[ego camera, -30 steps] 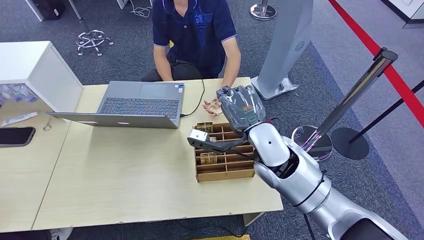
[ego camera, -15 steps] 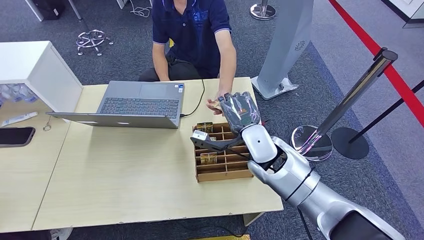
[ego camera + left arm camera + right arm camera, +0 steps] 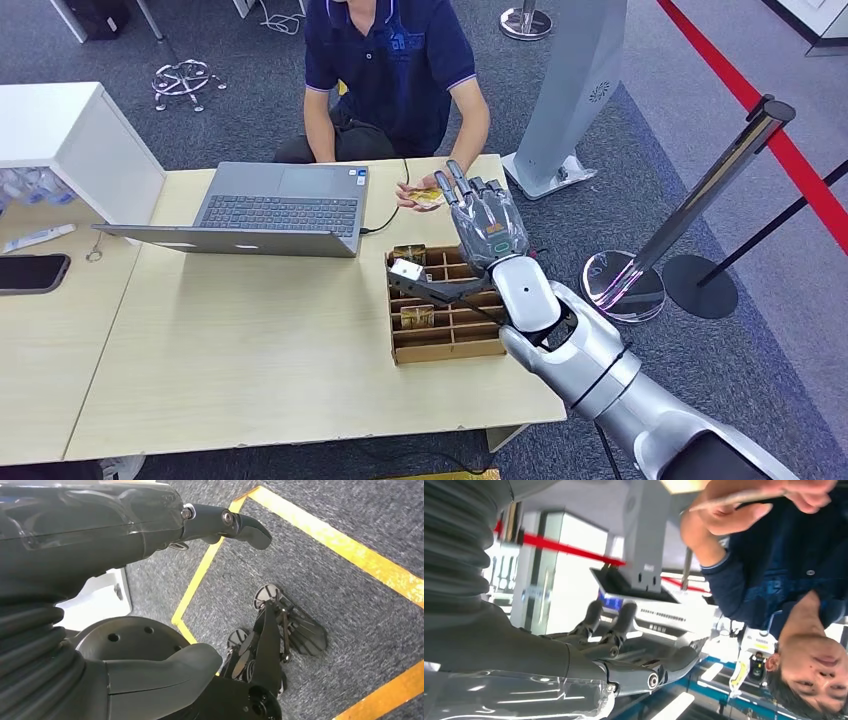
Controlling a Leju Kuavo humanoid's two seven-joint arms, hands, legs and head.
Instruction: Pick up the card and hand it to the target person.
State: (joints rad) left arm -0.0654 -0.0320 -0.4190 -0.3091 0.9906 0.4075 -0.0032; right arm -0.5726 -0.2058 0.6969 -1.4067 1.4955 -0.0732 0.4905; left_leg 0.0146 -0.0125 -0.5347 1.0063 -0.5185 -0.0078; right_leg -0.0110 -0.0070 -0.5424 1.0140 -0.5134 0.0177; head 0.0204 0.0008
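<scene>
With my right hand (image 3: 488, 225) raised over the divided box (image 3: 447, 345), fingers spread and holding nothing, I judge the handover done: the card (image 3: 426, 196) sits in the person's hand (image 3: 415, 197) just beyond, above the tabletop (image 3: 250, 340). My left hand (image 3: 150, 525) hangs empty, fingers loose.

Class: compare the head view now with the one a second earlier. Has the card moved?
Yes. The card, now in the person's hand, has moved away from the divided box and toward the laptop. The right hand has its fingers spread.
</scene>
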